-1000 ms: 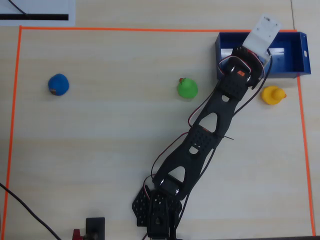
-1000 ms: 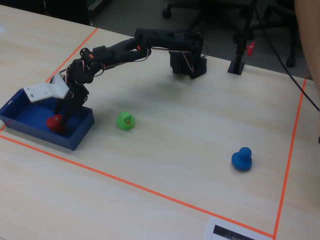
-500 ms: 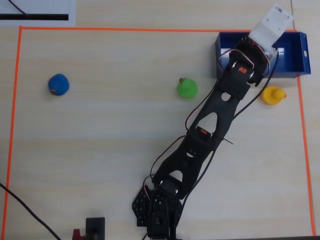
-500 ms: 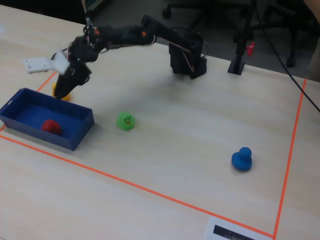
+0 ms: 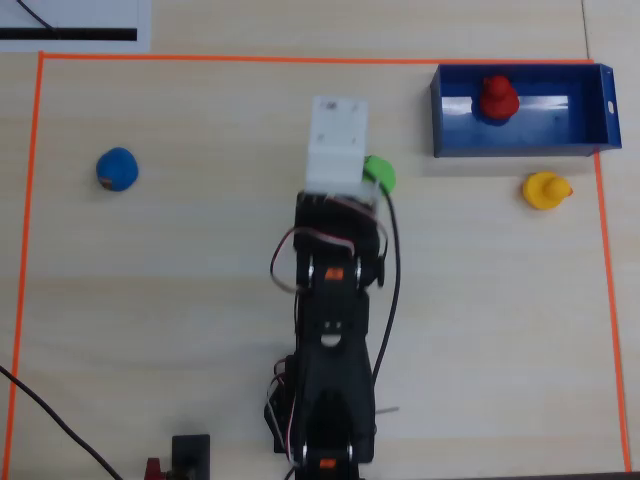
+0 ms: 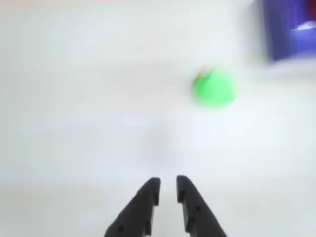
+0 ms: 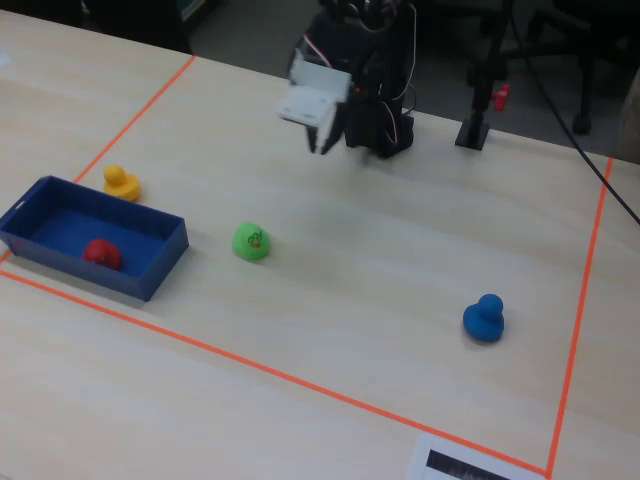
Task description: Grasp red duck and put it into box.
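Observation:
The red duck (image 5: 496, 98) (image 7: 101, 253) sits on the floor of the dark-blue box (image 5: 520, 150) (image 7: 110, 280), free of the arm. A blurred corner of the box (image 6: 289, 29) shows at the top right of the wrist view. My gripper (image 6: 168, 181) (image 7: 320, 143) is far from the box, pulled back high over the middle of the table near the arm's base. Its fingers stand a narrow gap apart with only bare table between them. In the overhead view the white wrist plate (image 5: 335, 145) hides the gripper.
A green duck (image 5: 381, 175) (image 6: 213, 89) (image 7: 251, 242) lies just ahead and right of the gripper. A yellow duck (image 5: 546, 190) (image 7: 121, 182) stands beside the box. A blue duck (image 5: 117, 169) (image 7: 485, 318) is far off. Orange tape (image 5: 300, 59) frames the work area.
The gripper let go of the red duck in the box, lifted out, then swung away and folded back toward the arm's base. The duck stays in the box.

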Robot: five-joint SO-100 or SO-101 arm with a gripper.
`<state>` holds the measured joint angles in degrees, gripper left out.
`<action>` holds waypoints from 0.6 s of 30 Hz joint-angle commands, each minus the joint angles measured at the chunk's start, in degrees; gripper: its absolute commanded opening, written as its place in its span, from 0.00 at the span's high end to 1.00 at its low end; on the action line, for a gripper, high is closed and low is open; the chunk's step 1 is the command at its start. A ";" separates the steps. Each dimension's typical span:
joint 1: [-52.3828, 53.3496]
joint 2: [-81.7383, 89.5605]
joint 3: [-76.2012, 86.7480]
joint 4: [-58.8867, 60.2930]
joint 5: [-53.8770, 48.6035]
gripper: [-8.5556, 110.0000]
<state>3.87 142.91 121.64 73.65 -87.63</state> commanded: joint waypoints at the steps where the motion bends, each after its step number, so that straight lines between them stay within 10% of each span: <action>1: -4.57 28.13 37.88 0.09 -2.90 0.93; 18: -2.02 46.76 56.51 2.46 -9.32 0.93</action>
<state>1.76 189.76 177.71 74.88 -97.12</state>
